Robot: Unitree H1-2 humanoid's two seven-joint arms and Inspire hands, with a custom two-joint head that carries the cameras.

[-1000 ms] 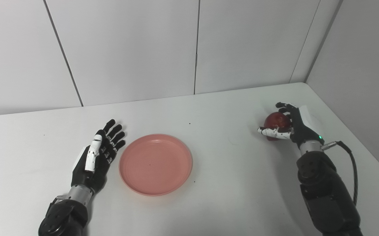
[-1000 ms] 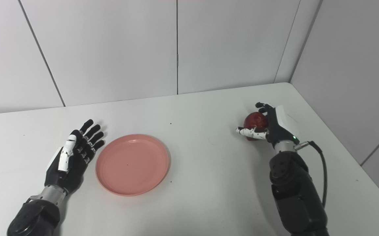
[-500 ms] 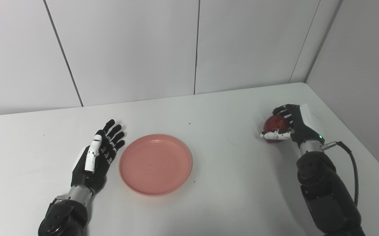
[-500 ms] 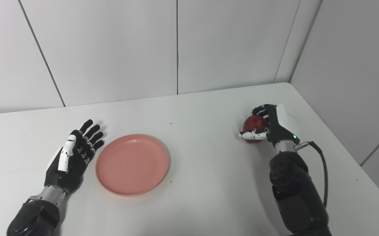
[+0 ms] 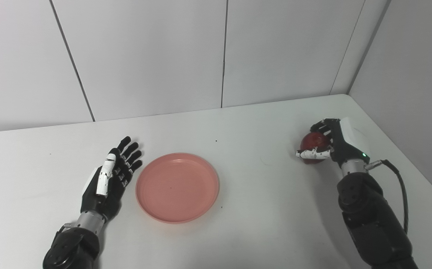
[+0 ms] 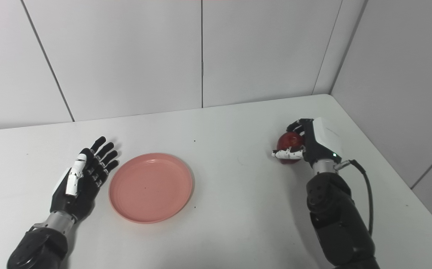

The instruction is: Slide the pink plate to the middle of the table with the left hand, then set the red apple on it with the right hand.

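The pink plate (image 5: 177,186) lies flat on the white table (image 5: 261,209), a little left of the middle. Just left of its rim rests my left hand (image 5: 108,180), open, palm turned toward the plate, fingers spread and not touching the plate. At the far right the red apple (image 5: 313,144) sits inside my right hand (image 5: 333,144), whose fingers curl over its top while the thumb presses its front. The hand is shut on the apple. I cannot tell whether the apple touches the table. In the right eye view the apple (image 6: 289,142) and plate (image 6: 151,186) show the same way.
The table's right edge (image 5: 399,149) runs close beside my right arm, with the wall corner just behind it. A black cable (image 5: 401,186) loops off the right wrist. Grey wall panels stand behind the table.
My right hand's fingers have curled down over the apple and closed on it. The left hand and the plate have not moved.
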